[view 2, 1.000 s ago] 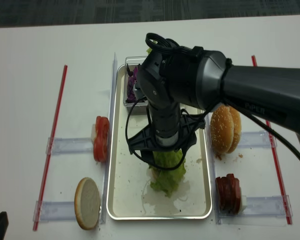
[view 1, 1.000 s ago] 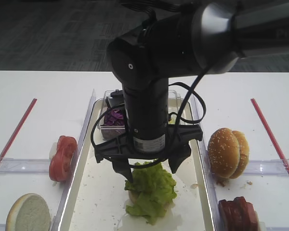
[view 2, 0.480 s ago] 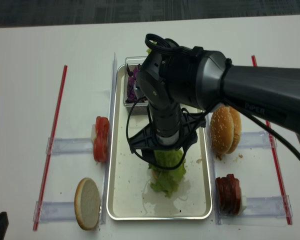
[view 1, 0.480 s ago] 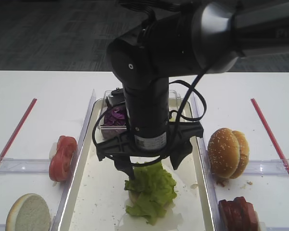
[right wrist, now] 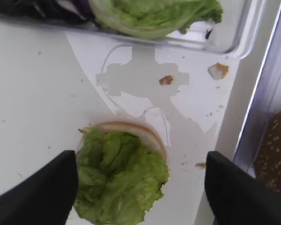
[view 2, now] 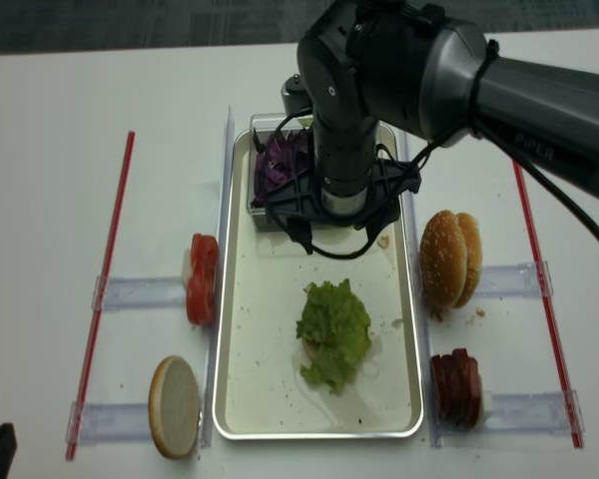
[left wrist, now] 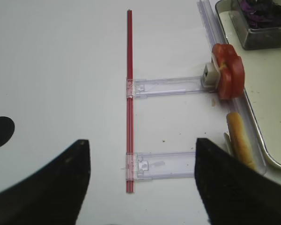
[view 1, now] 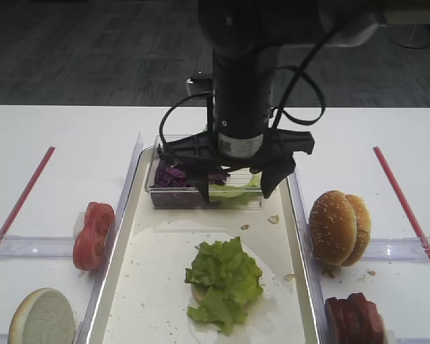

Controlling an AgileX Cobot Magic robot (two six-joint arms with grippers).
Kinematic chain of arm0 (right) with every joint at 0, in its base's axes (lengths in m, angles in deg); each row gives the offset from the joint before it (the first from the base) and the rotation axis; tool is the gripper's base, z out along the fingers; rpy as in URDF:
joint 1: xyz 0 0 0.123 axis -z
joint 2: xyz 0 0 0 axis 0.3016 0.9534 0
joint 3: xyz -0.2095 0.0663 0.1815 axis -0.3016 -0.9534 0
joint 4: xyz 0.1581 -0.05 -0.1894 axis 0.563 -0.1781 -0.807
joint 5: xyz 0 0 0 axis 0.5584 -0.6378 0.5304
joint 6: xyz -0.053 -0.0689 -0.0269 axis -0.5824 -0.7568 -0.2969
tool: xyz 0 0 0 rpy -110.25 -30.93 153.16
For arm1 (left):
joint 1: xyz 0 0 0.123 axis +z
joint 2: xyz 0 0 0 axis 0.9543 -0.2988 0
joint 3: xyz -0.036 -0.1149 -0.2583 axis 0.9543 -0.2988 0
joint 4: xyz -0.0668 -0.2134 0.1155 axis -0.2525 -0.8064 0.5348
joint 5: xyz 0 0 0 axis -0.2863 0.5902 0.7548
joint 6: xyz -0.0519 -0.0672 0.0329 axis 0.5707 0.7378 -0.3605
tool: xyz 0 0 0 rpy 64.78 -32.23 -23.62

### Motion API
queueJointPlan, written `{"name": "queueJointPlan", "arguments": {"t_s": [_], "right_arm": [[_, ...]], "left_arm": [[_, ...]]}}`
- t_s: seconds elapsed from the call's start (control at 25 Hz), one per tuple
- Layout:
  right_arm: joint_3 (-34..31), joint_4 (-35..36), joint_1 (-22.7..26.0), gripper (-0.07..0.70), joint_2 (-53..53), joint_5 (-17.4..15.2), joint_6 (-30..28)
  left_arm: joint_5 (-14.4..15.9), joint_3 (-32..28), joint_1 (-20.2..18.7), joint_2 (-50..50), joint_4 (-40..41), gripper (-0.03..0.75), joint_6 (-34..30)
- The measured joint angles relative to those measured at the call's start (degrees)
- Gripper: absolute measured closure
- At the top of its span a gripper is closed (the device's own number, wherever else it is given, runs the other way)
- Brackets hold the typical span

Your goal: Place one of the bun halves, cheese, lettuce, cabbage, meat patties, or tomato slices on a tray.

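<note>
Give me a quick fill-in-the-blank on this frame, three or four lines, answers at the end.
1. The lettuce on the tray lies on top of a ____.
2. The right gripper hangs above the tray with its fingers ____.
3. The tomato slices stand to the ____ of the tray in the exterior high view.
4. The purple cabbage sits in the ____.

Answers: bun half; open; left; clear tub
</note>
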Motion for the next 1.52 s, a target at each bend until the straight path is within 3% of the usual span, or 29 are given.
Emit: {"name": "queueJointPlan", "arguments": {"t_s": [0.16,0.64,1.52], "right_arm": [[4.56,0.58,3.45,0.052,3.36,-1.91,-3.51],[19.53,1.27,11.30,0.052,13.63,-2.25,-10.48],[20.31,-0.48,26.37,0.058,14.33,-2.47,-21.14]], "left_arm": [[0.00,0.00,0.00,0.00,0.00,0.277,0.00],[0.00,0.00,0.00,0.00,0.00,0.277,0.00],[0.00,0.00,0.00,0.00,0.00,0.277,0.00]]}}
